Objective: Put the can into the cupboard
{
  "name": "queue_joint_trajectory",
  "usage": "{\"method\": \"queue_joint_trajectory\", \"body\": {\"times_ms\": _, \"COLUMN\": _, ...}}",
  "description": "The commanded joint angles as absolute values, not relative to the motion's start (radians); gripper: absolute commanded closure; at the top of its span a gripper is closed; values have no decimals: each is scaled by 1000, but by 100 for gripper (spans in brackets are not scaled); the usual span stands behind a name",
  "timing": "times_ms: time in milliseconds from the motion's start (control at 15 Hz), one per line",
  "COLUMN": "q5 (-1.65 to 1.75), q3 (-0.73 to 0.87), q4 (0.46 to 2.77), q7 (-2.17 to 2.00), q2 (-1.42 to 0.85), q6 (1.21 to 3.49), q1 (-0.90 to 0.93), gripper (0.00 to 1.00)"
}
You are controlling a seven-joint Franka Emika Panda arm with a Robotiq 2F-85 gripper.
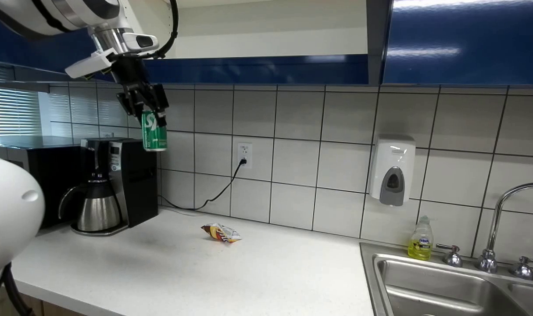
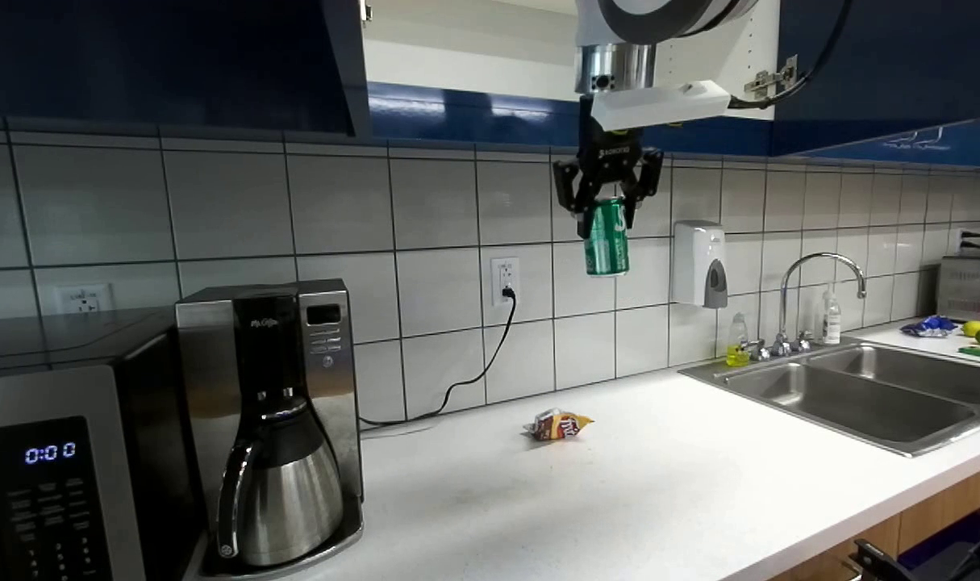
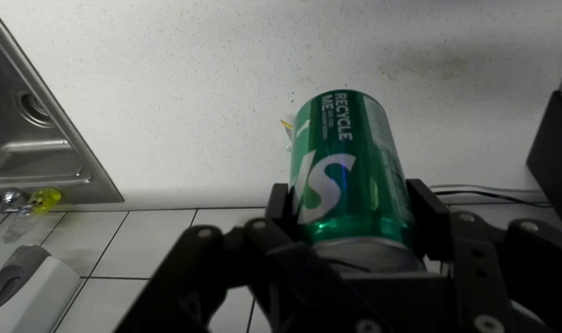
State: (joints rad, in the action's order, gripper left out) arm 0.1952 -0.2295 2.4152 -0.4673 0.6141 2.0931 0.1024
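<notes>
The green can (image 1: 154, 137) hangs nearly upright in the air, high above the counter; it also shows in an exterior view (image 2: 608, 242) and the wrist view (image 3: 343, 162). My gripper (image 1: 151, 115), also seen from an exterior view (image 2: 607, 216), points down and is shut on the can near its silvery top. In the wrist view, its fingers (image 3: 350, 203) press on both sides of the can. The wall cupboard (image 1: 266, 35) stands open with its white interior showing, also in an exterior view (image 2: 465, 64). In both exterior views, the can appears lower than the cupboard's blue bottom edge.
A brown-orange wrapper (image 1: 221, 232) lies on the white counter (image 1: 248, 272). A coffee maker (image 2: 288, 452) and a microwave (image 2: 46, 476) stand at one end. A sink (image 1: 433, 285) is at the other. An open blue door (image 2: 893, 73) with a hinge is beside the arm.
</notes>
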Motion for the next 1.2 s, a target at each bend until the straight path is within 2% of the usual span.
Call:
{"method": "queue_joint_trajectory", "body": {"times_ms": 0, "q5": 179, "q3": -253, "q4": 2351, "q7": -442, "q2": 651, "q6": 2049, "q1": 90, "gripper": 61}}
{"method": "queue_joint_trajectory", "body": {"times_ms": 1133, "q5": 190, "q3": -284, "q4": 2094, "q7": -464, "q2": 648, "q6": 1942, "q1": 59, "gripper": 61}}
